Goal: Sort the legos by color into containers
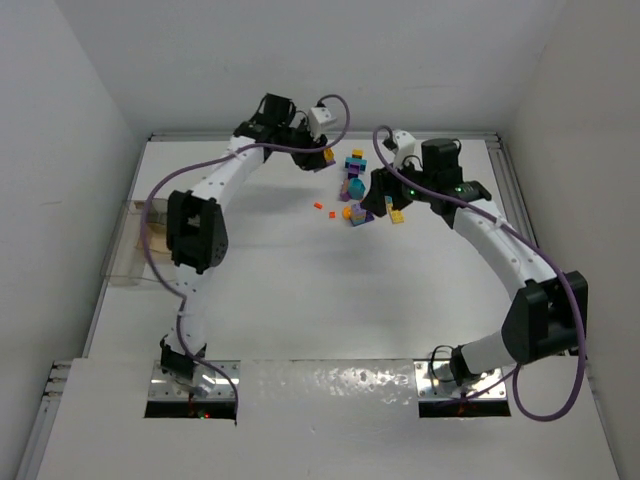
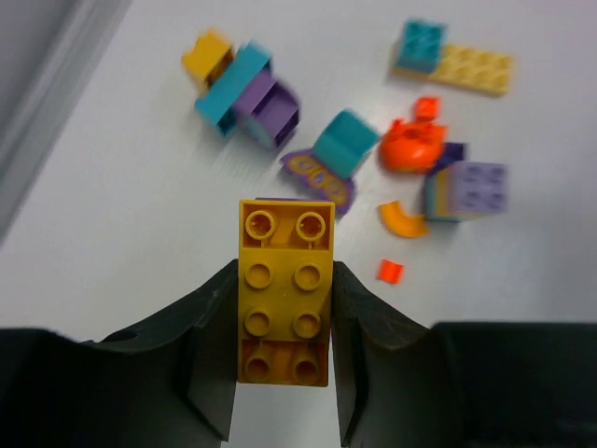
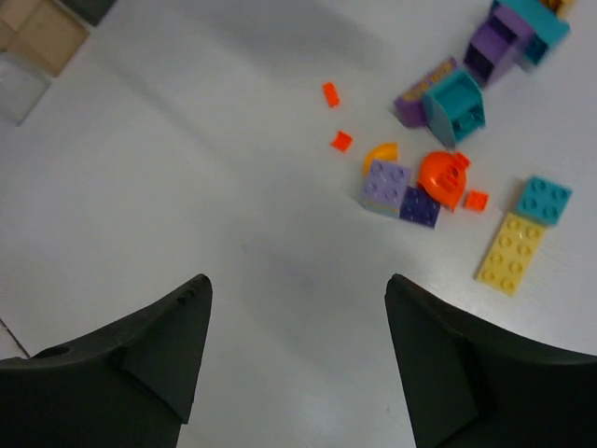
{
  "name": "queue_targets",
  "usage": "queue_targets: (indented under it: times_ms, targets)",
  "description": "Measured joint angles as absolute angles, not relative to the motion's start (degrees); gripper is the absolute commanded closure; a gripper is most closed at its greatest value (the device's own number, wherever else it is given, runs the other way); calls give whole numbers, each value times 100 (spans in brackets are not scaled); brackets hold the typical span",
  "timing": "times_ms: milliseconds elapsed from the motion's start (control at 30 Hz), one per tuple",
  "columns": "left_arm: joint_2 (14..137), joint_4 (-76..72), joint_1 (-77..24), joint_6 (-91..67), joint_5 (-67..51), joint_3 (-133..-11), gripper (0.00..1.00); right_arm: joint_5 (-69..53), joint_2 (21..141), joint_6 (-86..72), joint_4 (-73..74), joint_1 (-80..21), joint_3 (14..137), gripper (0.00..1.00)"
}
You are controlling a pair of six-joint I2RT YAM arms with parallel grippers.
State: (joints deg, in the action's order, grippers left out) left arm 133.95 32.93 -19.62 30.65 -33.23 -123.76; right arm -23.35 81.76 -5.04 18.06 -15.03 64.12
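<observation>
My left gripper [image 2: 284, 276] is shut on a yellow-orange two-by-four brick [image 2: 284, 289] and holds it above the table beside the lego pile [image 1: 355, 190]; it also shows in the top view [image 1: 322, 156]. The pile holds a teal and purple stack [image 2: 247, 93], an orange dome [image 2: 410, 145], a lavender brick [image 2: 471, 187] and a pale yellow plate [image 2: 471, 67]. My right gripper [image 3: 297, 280] is open and empty over bare table, short of the pile's pale yellow plate [image 3: 508, 250] and lavender brick [image 3: 387, 182]. The clear containers [image 1: 130, 245] sit at the table's left edge.
Small orange bits [image 3: 340, 141] lie loose left of the pile. A corner of the containers [image 3: 37, 37] shows at the top left of the right wrist view. White walls close the table at the back and sides.
</observation>
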Motion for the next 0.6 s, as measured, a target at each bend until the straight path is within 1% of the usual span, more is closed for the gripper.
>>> queue_targets:
  times_ms: [133, 267, 400, 500, 600]
  targets:
    - [12164, 3791, -1874, 3898, -4357, -12086, 100, -2880, 8595, -102, 1704, -1527, 7030, 25]
    - [11281, 4654, -1852, 5078, -5256, -11987, 100, -3286, 8772, 454, 1564, -1570, 7185, 25]
    - [11054, 5542, -1855, 5940, -5813, -11876, 100, -3632, 8809, 917, 1433, -1754, 7181, 25]
    - [11118, 6077, -1887, 6414, -5942, -11638, 100, -3785, 8809, 1184, 1269, -1951, 7181, 26]
    - [11201, 6517, -1925, 6770, -5933, -11454, 100, -3826, 8809, 1367, 1087, -2128, 7181, 30]
